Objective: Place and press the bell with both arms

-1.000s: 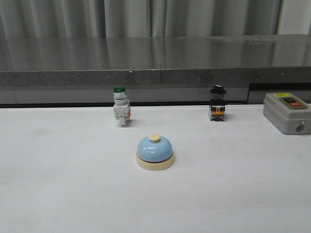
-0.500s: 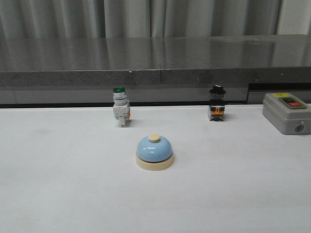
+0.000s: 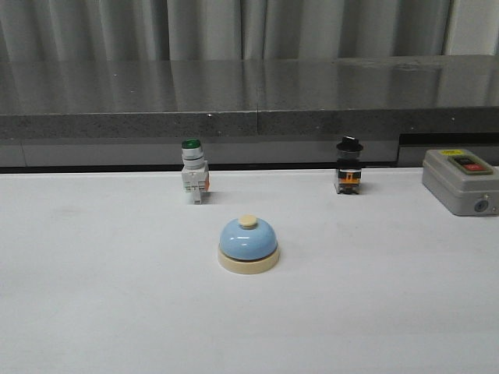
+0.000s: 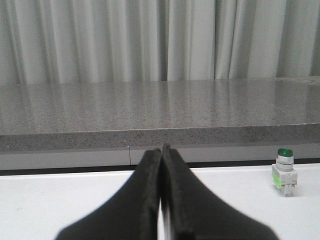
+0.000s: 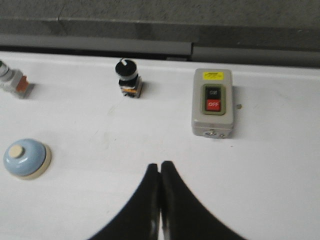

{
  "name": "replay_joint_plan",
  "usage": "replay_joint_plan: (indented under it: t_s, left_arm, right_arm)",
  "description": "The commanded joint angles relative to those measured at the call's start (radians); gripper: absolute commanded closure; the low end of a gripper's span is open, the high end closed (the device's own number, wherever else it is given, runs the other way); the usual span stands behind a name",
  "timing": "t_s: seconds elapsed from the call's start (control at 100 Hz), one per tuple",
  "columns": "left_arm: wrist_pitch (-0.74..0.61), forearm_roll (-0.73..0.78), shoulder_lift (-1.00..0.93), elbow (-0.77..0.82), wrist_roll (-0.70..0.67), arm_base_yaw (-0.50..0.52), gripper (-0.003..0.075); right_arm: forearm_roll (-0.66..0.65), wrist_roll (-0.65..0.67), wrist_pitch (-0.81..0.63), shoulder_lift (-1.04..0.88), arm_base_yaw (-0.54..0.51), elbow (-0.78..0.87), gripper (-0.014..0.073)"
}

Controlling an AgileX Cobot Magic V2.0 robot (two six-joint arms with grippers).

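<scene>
Bell [image 3: 248,245] sits mid-table [image 3: 93,312], in front of and between the green switch [image 3: 193,171] and black switch [image 3: 349,166], unmoved since earlier frames. Left gripper [image 4: 161,150] and right gripper [image 5: 159,167] both pressed together, empty.

Bell [image 3: 248,245]: glossy light-blue dome, cream base, cream button. Switch at 11 o'clock of it [image 3: 193,171]: green cap, white body, orange bits at the side. Switch at 1 o'clock [image 3: 348,167]: black cap, black body with orange mark. Control box [image 5: 213,102]: grey casing, yellow label, black button above red button. Table [image 3: 117,296]: plain white. Counter [image 3: 234,97]: speckled dark grey. Curtain [image 4: 150,40]: pale grey, vertical folds. Both grippers [image 4: 161,152] [image 5: 160,167]: black.
</scene>
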Motion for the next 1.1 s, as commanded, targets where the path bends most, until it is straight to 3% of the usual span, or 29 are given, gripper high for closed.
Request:
replay_joint_plan:
  t_s: [0.0, 0.24, 0.55, 1.09]
  left_arm:
    - [-0.079, -0.007, -0.029, 0.042, -0.011, 0.001, 0.0741]
    - [-0.079, -0.007, -0.029, 0.042, -0.011, 0.001, 0.0741]
    - [-0.079, -0.007, -0.029, 0.042, -0.011, 0.001, 0.0741]
    - [-0.079, -0.007, -0.029, 0.042, -0.011, 0.001, 0.0741]
  right_arm:
    - [0.033, -0.059, -0.06, 0.056, 0.05, -0.053, 0.0654]
    - [0.039, -0.066, 0.005, 0.327, 0.231, -0.218, 0.0654]
    - [0.039, -0.066, 0.092, 0.669, 0.364, -0.483, 0.0654]
    - [0.038, -0.066, 0.106, 0.918, 0.513, -0.631, 0.0654]
